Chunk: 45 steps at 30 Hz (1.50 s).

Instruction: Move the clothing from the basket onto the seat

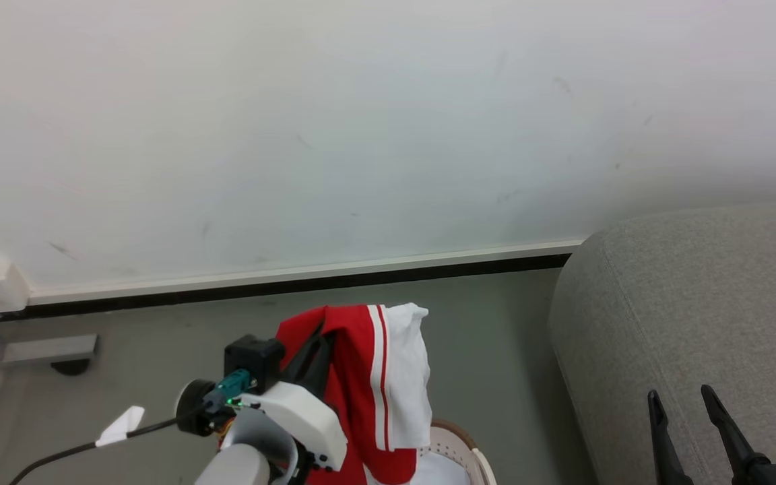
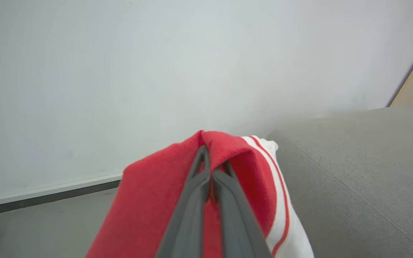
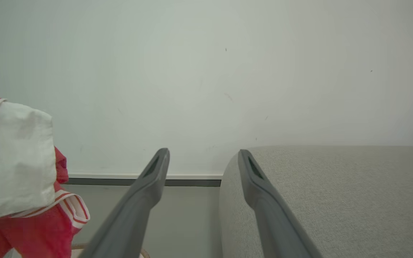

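Above the basket [image 1: 459, 438]: the clothing [image 1: 354, 377] hangs lifted, red with a white panel and striped trim. Its lower edge reaches down to the brown rim. I cannot tell whether the hem is clear of it, as the head view cuts it off.
Left gripper [image 2: 212, 172]: closed on a red fold of the clothing, with fabric draped over both fingers and falling on either side.
Right gripper [image 1: 681, 399]: jaws apart, holding nothing, poised over the near part of the seat.
Seat [image 1: 698, 303]: grey upholstery to the robot's right of the basket, apart from the clothing, with a strip of floor [image 1: 496, 337] between them. Nothing lies on the part in view.
Step in hand (judged): carry. The lift is done or nearly so, and the sideways transfer is not yet made.
Risk 1, snag: the hem drags on the basket rim if the swing starts too low. This would tug the basket or pull fabric out of the pinch.
Risk 2, slip: the grip takes one fold only and most of the garment hangs free, so a quick move could shake it loose over the floor.
Risk 3, short drop: if released at the seat's rounded corner, the cloth could slide off the edge.
Risk 4, tangle: the right gripper's spread fingers stand in the likely path, so trailing cloth may catch on them.
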Available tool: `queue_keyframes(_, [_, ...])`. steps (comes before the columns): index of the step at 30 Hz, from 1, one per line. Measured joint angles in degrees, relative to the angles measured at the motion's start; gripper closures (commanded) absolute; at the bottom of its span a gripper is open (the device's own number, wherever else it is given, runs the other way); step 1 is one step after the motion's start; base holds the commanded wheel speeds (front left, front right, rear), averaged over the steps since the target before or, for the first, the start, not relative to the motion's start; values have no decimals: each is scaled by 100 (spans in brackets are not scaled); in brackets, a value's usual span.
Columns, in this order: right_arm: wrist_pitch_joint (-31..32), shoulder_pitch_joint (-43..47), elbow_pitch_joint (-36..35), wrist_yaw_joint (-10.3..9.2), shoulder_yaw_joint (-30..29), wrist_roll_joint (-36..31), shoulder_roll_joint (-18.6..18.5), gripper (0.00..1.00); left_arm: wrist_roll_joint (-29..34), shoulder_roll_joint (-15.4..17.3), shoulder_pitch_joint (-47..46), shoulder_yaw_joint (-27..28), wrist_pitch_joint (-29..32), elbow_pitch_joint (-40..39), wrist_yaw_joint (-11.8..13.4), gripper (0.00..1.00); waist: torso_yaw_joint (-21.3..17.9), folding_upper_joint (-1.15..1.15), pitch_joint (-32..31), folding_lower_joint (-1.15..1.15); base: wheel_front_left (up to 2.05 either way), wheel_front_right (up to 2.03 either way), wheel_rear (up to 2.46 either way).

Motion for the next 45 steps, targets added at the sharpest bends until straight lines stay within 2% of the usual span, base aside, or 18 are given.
queue_keyframes(6, [-1, 86, -45, 0, 116, 2, -34, 0, -5, 152, 115, 34, 326, -948, 166, 100, 13, 0, -75, 0, 0, 0, 0])
queue_keyframes(13, [-1, 110, -249, 0, 545, 74, -234, 0, -7, 242, 246, 12, 635, -1690, 304, 100, 33, 0, -87, 1, 0, 0, 0])
queue_keyframes(17, [8, 97, -327, 0, 1107, 309, -480, 0, -14, 265, 305, -12, 728, -1855, 342, 100, 35, 0, -77, 1, 0, 0, 0])
queue_keyframes(20, [236, -27, -497, 0, 1604, 671, -625, 0, -14, 265, 307, -46, 773, -1917, 379, 100, 20, 0, -70, 1, 0, 0, 0])
queue_keyframes(24, [672, -334, -788, 0, 2147, 829, -839, 0, -13, 264, 306, -80, 795, -1941, 389, 100, -4, 0, -53, 1, 0, 0, 0])
queue_keyframes(30, [1155, -691, -1028, 0, 2856, 1177, -825, 0, -10, 244, 279, -176, 805, -1935, 389, 100, 40, 0, -36, 1, 0, 0, 0])
queue_keyframes(35, [1314, -964, -976, 0, 3440, 1316, -825, 0, -10, 218, 263, -258, 805, -1909, 372, 100, 121, 0, -34, 1, 0, 0, 0])
queue_keyframes(41, [1274, -1393, -498, 0, 3796, 1178, -720, 0, -4, 197, 242, -394, 848, -1922, 330, 100, 207, 0, -13, 1, 0, 0, 0])
queue_keyframes(45, [1171, -1834, 138, 0, 3835, 967, -452, 0, -3, 167, 190, -495, 902, -1969, 294, 100, 279, 0, 22, 1, 0, 0, 0])
